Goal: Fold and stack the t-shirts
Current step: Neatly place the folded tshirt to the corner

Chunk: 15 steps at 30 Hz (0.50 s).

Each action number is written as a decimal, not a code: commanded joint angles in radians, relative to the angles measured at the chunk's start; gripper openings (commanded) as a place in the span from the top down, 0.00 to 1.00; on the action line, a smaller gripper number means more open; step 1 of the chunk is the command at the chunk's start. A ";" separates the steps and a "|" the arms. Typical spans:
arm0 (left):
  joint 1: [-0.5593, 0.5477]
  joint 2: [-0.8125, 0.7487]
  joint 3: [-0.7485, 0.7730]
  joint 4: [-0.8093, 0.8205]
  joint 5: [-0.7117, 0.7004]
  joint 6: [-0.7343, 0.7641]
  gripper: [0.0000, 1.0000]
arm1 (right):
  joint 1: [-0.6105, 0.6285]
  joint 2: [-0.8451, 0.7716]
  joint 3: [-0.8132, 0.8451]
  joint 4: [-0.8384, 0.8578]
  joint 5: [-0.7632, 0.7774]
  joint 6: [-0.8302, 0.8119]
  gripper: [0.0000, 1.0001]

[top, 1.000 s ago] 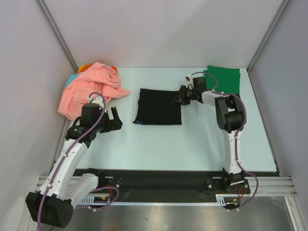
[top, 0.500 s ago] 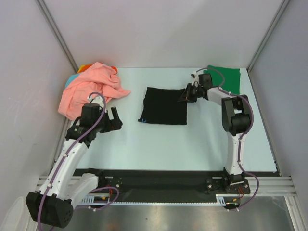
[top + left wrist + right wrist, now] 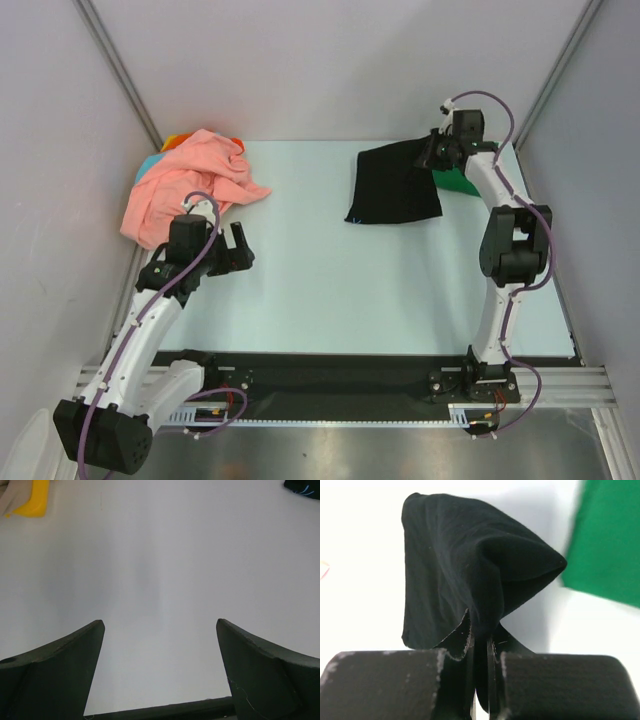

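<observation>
One black t-shirt (image 3: pixel 395 185), one green (image 3: pixel 610 545), one salmon-pink (image 3: pixel 185 190), one orange (image 3: pixel 177 140), one teal (image 3: pixel 148 165), one yellow (image 3: pixel 35 497).

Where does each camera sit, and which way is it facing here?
Top external: above and behind the arm bases, looking down on the pale table; left arm and right arm show whole.
Left wrist: on the left arm, facing bare table; its open jaws fill the bottom corners.
Right wrist: on the right arm, facing along its jaws, shut on the folded black cloth t-shirt.
Shared: top and right wrist both show that shirt beside the flat green cloth t-shirt.
</observation>
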 commanded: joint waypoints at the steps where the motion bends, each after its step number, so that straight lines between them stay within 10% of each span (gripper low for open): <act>1: -0.003 -0.009 -0.002 0.026 -0.010 0.009 0.00 | -0.029 -0.069 0.106 -0.025 0.096 -0.066 1.00; 15: -0.005 0.029 0.001 0.026 -0.005 0.011 0.00 | -0.122 0.080 0.443 -0.105 0.177 -0.135 1.00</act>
